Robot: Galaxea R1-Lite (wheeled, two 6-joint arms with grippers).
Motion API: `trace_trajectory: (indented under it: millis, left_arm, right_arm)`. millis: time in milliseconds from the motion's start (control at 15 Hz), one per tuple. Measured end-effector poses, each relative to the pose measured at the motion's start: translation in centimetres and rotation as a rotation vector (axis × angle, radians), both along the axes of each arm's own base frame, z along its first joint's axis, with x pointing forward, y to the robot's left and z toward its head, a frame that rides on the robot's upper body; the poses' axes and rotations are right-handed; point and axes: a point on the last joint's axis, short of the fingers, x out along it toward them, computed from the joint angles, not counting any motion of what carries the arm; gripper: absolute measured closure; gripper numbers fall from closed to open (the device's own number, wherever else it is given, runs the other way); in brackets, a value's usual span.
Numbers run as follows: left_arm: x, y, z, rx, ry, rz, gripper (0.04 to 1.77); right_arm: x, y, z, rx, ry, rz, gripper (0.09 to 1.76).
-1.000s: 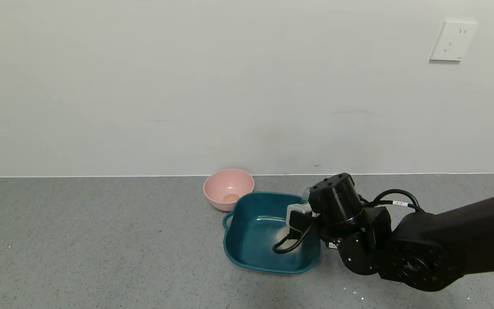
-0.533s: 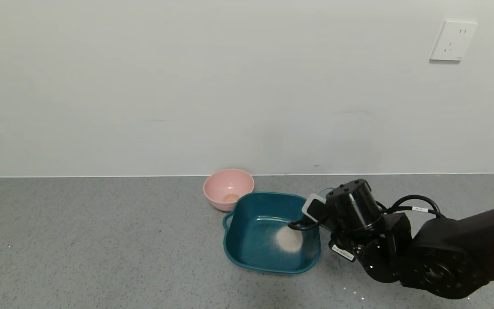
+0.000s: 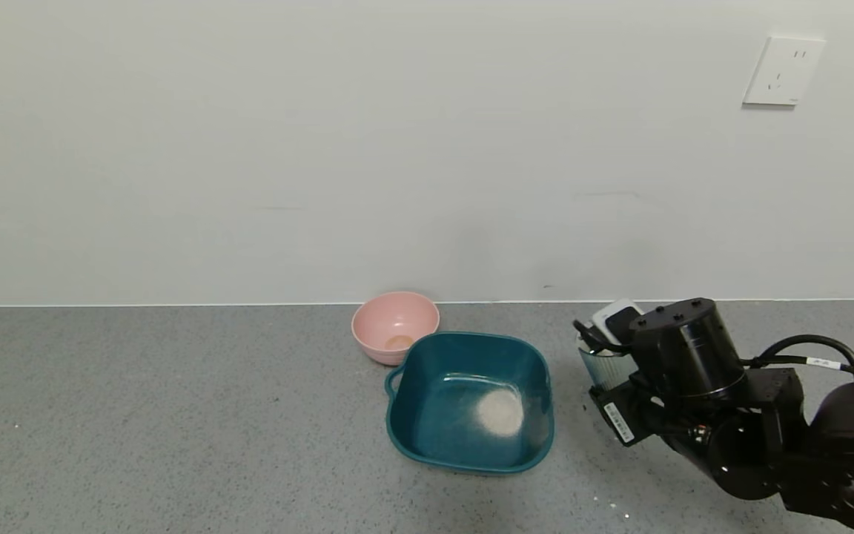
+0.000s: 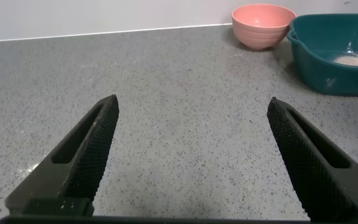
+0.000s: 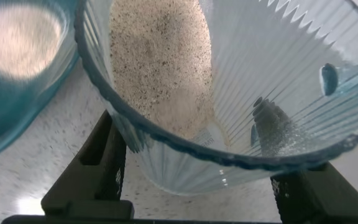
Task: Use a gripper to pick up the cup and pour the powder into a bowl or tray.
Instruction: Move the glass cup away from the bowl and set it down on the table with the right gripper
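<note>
Head view, cup point(image 3: 599, 365) in right pincer point(image 3: 608, 348), beside basin point(image 3: 471, 452)

A plain white wall point(image 3: 323, 148) rises behind the grey speckled counter point(image 3: 138, 415); 1 white socket point(image 3: 783, 71) sits high on that wall.

- Lighting is even, bright and diffuse; shadows on the grey counter point(image 3: 175, 415) are faint.
- Glare streaks the wet-looking floor of the teal basin point(image 3: 427, 374).
- Right wrist view: the ribbed cup point(image 5: 278, 93) is close, edges soft; a pale patch of powder lies in the basin behind.
</note>
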Motion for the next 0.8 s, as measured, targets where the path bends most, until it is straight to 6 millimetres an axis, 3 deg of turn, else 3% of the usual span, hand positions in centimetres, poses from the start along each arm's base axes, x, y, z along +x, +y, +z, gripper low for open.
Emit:
trace_trajectory:
  millis: [467, 800]
  left_arm:
    - [0.0, 0.0, 0.0, 0.0, 0.0, 0.0, 0.09]
    - [0.0, 0.0, 0.0, 0.0, 0.0, 0.0, 0.09]
  right_arm:
    - [1.0, -3.3, 0.2, 0.296, -0.1, -0.189, 0.53]
    - [3.8, -5.3, -2.4, 0.343, -0.2, -0.247, 0.53]
